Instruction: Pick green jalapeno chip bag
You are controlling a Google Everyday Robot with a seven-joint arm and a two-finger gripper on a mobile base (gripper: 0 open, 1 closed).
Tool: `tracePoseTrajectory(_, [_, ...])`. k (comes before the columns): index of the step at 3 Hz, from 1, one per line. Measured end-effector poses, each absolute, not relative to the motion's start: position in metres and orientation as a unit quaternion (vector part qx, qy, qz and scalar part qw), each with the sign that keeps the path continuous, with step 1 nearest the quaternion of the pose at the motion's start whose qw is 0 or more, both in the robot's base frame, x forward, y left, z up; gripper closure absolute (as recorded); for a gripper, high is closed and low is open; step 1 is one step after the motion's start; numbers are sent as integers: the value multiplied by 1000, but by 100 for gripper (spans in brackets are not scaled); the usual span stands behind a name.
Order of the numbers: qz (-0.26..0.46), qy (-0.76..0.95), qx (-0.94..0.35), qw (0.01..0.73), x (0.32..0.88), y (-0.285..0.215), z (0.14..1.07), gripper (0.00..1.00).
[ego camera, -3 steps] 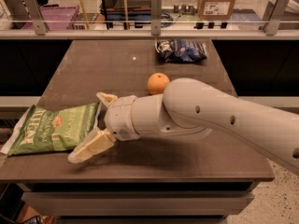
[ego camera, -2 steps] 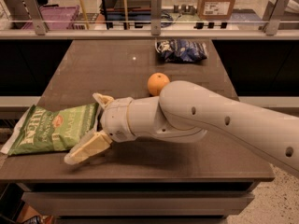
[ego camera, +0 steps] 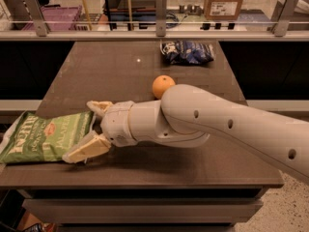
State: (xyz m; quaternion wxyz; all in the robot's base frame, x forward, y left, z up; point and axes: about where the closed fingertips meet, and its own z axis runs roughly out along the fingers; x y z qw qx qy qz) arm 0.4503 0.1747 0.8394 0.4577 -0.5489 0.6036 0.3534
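Note:
The green jalapeno chip bag (ego camera: 42,135) lies flat at the table's front left corner, its left end hanging over the edge. My gripper (ego camera: 86,129) is open at the bag's right edge. One cream finger (ego camera: 99,107) sits just past the bag's far right corner. The other finger (ego camera: 87,150) lies at the bag's near right corner, touching or just over it. The white arm reaches in from the right across the table's front.
An orange (ego camera: 163,86) sits mid-table just behind my arm. A dark blue chip bag (ego camera: 187,52) lies at the far edge. The brown table (ego camera: 120,66) ends close in front of the gripper. A railed shelf (ego camera: 159,30) runs behind it.
My gripper has moved a little left toward the green bag, its fingers now reaching the bag's right edge. The green bag has been pushed a little left; the orange and blue bag have not moved.

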Motion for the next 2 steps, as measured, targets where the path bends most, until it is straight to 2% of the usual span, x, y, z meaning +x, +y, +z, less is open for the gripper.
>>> tracePoseTrajectory(2, [352, 601, -553, 458, 447, 178, 842, 65])
